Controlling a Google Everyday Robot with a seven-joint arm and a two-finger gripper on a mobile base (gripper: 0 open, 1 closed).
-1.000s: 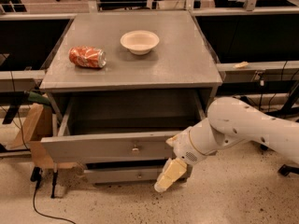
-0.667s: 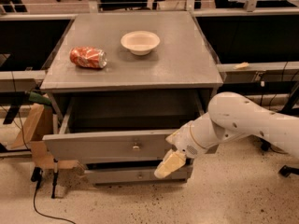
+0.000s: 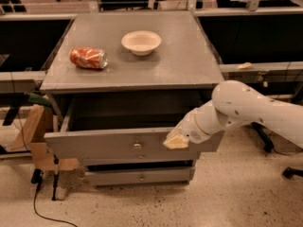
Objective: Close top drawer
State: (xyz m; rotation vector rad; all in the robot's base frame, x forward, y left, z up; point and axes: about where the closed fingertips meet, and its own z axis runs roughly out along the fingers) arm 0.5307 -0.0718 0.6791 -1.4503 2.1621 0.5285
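Observation:
The top drawer [image 3: 104,145] stands pulled out from the grey cabinet, its long flat grey front panel facing me with a small metal knob [image 3: 137,145] at its middle. My gripper [image 3: 176,142] has yellowish fingers and sits against the right part of the drawer's front panel, right of the knob. The white arm [image 3: 246,110] reaches in from the right. The drawer's inside is dark and hidden.
A lower drawer [image 3: 139,176] with a like knob sits just below. On the cabinet top [image 3: 189,65] lie a crushed red can [image 3: 88,57] and a white bowl [image 3: 141,42]. A cardboard box [image 3: 35,136] and a cable stand at the left. Desks line the back.
My gripper has moved forward onto the front panel. The drawer looks a little less far out than before.

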